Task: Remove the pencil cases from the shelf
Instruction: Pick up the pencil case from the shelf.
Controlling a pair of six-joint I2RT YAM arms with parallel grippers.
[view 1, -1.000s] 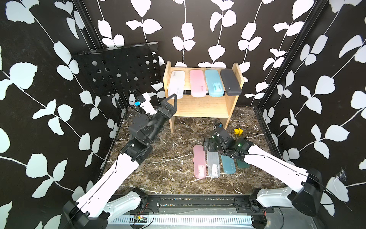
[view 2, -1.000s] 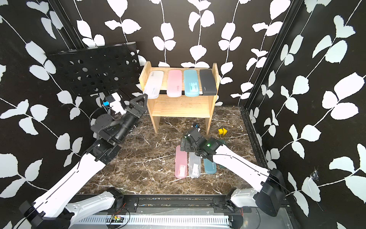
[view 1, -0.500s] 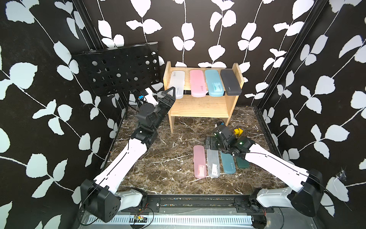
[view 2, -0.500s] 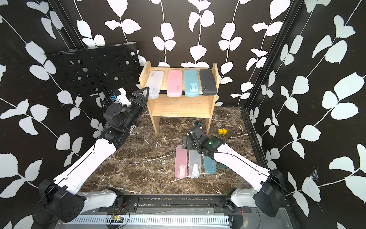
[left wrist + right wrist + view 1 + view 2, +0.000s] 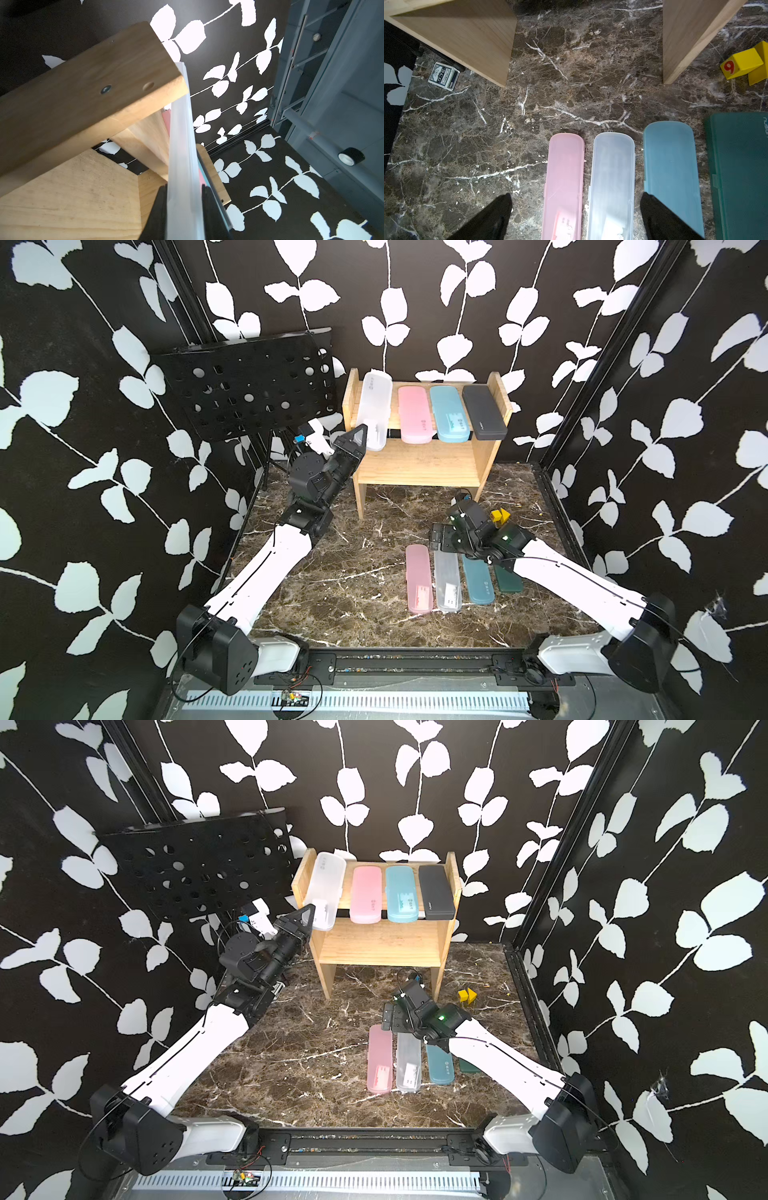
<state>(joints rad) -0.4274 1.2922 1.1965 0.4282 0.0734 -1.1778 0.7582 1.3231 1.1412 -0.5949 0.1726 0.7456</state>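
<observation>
Toward the shelf goes the left gripper [image 5: 365, 435] since a second ago, its open jaws now clamped on the front end of the frosted white hard-plastic pencil case [image 5: 374, 404]!
That long, round-ended case lies at the left end of the top tier of the small light bamboo shelf [image 5: 419, 466], overhanging the front edge. Beside it, smooth and matte, sit the pink case [image 5: 413, 414], the light blue case [image 5: 449, 414] and the dark grey case [image 5: 482, 412]. Down on the brown, white-veined marble tabletop [image 5: 353, 580] lie a second pink case [image 5: 418, 578], a clear frosted case [image 5: 447, 585], a teal case [image 5: 478, 580] and a dark green case [image 5: 509, 583], side by side. The right gripper [image 5: 575, 195] hovers over them, jaws spread wide, gripping nothing. Black walls with white leaf print [image 5: 83, 448] close it in.
</observation>
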